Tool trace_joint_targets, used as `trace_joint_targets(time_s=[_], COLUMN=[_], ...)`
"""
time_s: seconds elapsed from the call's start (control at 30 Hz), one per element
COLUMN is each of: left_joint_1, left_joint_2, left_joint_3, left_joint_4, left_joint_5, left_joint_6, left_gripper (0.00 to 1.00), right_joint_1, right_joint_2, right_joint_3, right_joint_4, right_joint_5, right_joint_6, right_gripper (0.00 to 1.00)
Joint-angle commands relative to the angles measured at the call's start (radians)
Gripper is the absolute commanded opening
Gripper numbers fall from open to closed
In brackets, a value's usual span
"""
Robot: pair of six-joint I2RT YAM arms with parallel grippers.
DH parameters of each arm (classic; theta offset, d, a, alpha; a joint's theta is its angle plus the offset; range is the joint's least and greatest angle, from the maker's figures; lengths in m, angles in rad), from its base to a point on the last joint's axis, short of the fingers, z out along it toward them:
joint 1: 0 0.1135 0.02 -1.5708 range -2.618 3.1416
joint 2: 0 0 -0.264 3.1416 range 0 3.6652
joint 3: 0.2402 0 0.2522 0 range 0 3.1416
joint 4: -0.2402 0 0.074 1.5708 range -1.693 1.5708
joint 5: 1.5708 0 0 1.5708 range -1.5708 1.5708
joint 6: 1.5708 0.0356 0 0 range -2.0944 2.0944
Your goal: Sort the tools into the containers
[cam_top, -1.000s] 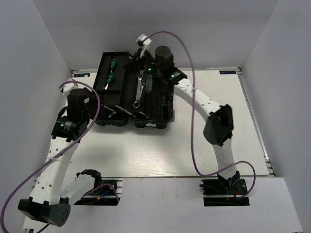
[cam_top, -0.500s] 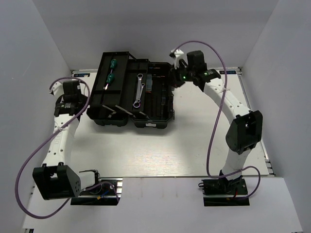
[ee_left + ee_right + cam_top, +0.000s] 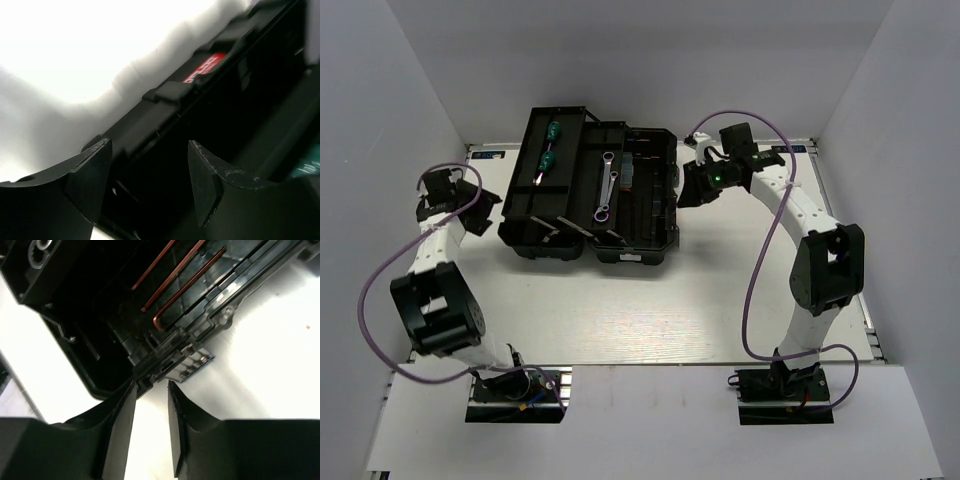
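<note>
The open black toolbox [image 3: 646, 250], stiff and bulky, sits mid-table between the arms. The two steel wrenches [image 3: 607, 185] in its middle tray should be dense and slick, best pinched mid-shank. The screwdrivers [image 3: 552, 131] in the left tray offer fat green handles. The thin hex keys [image 3: 172, 276] are clear only from the right wrist (overhead they seem lost in shadow) and would want lifting at the bend. The left gripper [image 3: 148, 145] gapes wide and empty, and the right gripper [image 3: 152, 385] is narrowly parted and empty.
</note>
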Motion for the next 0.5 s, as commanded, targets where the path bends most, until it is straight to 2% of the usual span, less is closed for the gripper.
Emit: trace_joint_targets(time_s=[0.0,0.33,0.47], left_joint_1=[0.012,0.033,0.042], left_joint_2=[0.08,0.321,0.369], left_joint_3=[0.029,0.106,0.137], left_joint_4=[0.116,0.326,0.285], left_joint_5=[0.205,0.443,0.499], left_joint_6=[0.093,0.148,0.207], left_gripper=[0.72,0.71,0.67], right_joint_1=[-0.026,-0.05,-0.047], right_joint_2=[0.006,0.008,0.032], right_joint_3=[0.059,0.047,0.068], right_joint_4=[-0.073,-0.113,-0.123], right_joint_5=[-0.073,-0.092,-0.077], right_joint_6=[-0.028,-0.074,-0.086], right_gripper=[0.36,0.34,0.34])
